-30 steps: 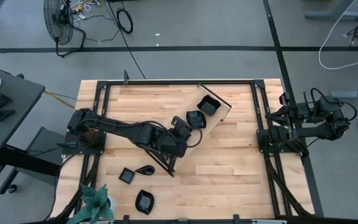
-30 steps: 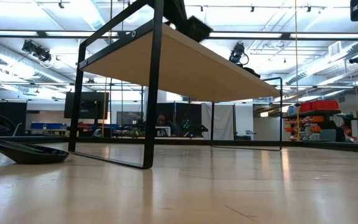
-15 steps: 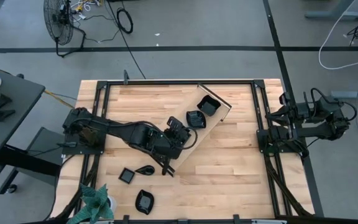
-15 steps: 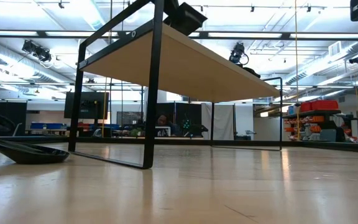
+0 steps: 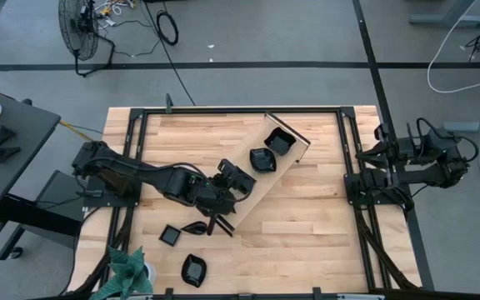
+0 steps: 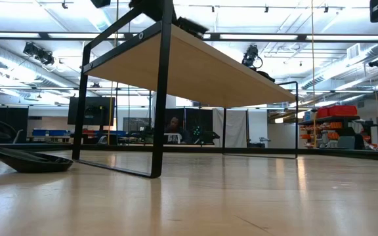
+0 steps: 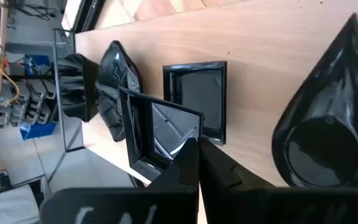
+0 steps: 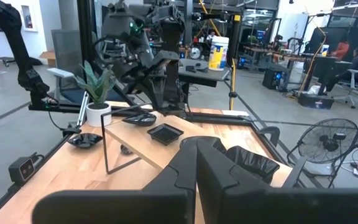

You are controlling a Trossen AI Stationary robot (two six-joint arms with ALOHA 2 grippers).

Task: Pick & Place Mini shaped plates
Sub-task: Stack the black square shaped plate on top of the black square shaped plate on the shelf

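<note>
Left gripper (image 5: 215,223) over the tray's (image 5: 294,154) 7 o'clock end, jaws closed, holding a black square plate. Right gripper (image 8: 196,163) parked at table's 3 o'clock edge, jaws closed, empty. Four plates (image 5: 271,151) on tray; three more on table at 7 o'clock: square (image 5: 170,236), teardrop (image 5: 193,227), wavy (image 5: 193,270). Teardrop partly hidden by left gripper in high view. Low view: one plate (image 6: 28,160) cut off at frame edge.

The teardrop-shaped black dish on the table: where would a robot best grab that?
Probably by the raised rim of the teardrop dish along one long side, coming down from above. It lies flat, so only the rim offers an edge; the left gripper, shut, is nearest.
</note>
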